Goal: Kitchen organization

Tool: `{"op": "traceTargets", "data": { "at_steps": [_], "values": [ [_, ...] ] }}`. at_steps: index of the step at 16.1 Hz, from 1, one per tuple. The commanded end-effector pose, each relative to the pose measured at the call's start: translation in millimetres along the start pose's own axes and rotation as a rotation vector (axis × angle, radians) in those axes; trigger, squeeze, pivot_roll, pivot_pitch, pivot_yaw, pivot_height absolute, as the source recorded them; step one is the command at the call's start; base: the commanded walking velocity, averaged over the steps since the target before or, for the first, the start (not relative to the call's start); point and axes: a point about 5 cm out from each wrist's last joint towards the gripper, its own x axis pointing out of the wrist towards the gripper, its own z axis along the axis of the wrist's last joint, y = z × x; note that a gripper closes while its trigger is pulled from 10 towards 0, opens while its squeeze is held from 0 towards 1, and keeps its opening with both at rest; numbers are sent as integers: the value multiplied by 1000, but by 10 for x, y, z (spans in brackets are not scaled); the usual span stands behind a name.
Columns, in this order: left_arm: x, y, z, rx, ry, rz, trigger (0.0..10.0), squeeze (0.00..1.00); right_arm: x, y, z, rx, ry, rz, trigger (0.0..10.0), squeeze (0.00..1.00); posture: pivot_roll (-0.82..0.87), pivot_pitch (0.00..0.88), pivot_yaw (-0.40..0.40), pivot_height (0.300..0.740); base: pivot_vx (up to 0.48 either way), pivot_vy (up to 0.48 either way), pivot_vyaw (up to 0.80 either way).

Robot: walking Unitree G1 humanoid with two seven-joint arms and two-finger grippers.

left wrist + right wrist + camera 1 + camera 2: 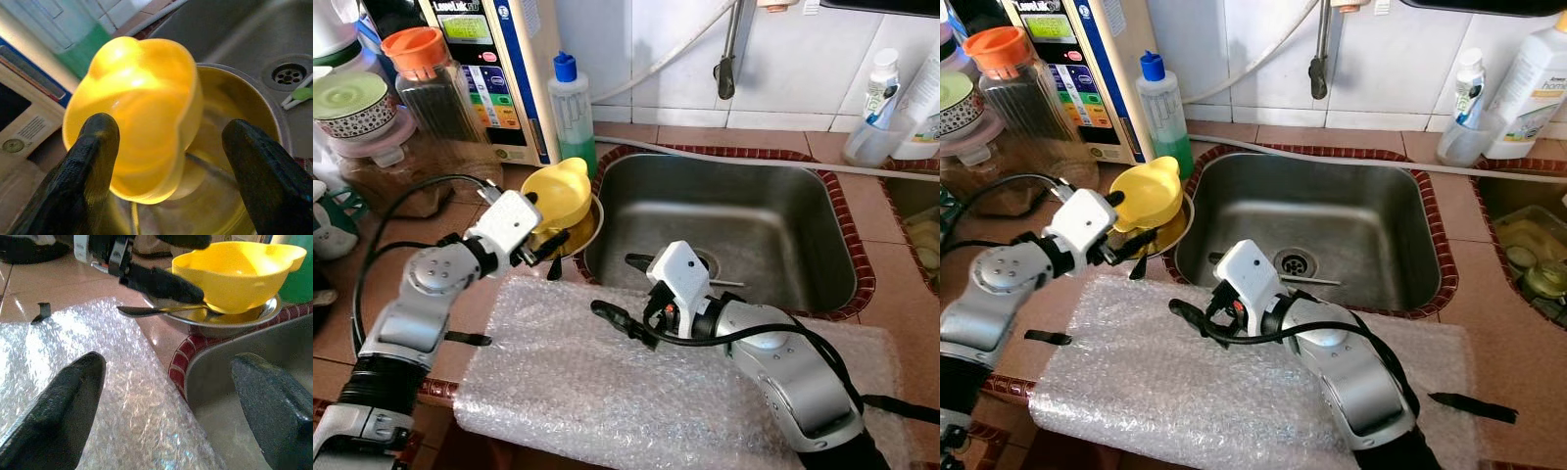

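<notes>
The tiled table (891, 294) carries a sheet of bubble wrap (607, 382) along its front edge. A steel bowl (1173, 232) sits beside the sink (724, 225), with jars (431, 78) at the back.

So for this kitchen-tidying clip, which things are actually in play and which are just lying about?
In play:
left gripper
yellow bowl
metal dish
spoon
right gripper

Lying about:
green soap bottle
orange-lidded jar
bubble wrap
sink
</notes>
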Motion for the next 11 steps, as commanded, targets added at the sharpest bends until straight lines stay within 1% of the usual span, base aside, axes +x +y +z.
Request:
{"op": "traceTargets", "data": {
  "at_steps": [1, 2, 3, 4, 7, 11],
  "values": [
    [18, -15, 1, 10, 8, -24, 10000, 0, 49, -17, 50, 16, -25, 2, 10000, 0, -158, 125, 83, 740, 0, 0, 0],
    [20, -18, 3, 8, 6, -25, 9804, 0, 53, -31, 52, 26, -28, -10, 10000, 0, -158, 125, 84, 740, 0, 0, 0],
    [31, -23, -12, 2, 7, -26, 3451, 0, 52, -54, 45, 43, -32, -39, 10000, 0, -169, 127, 86, 740, 0, 0, 0],
    [36, -21, -27, -5, 10, -24, 0, 0, 51, -47, 37, 45, -31, -44, 10000, 0, -177, 126, 86, 740, 0, 0, 0],
    [92, -25, -29, -4, 14, -29, 0, 0, 13, 1, -10, 22, -12, -36, 10000, 0, -199, 120, 95, 740, 0, 0, 0],
    [140, -12, -22, 3, 12, -35, 0, 0, 10, -23, -13, 10, -14, -58, 10000, 0, -233, 107, 106, 740, 0, 0, 0]
  ]
}}
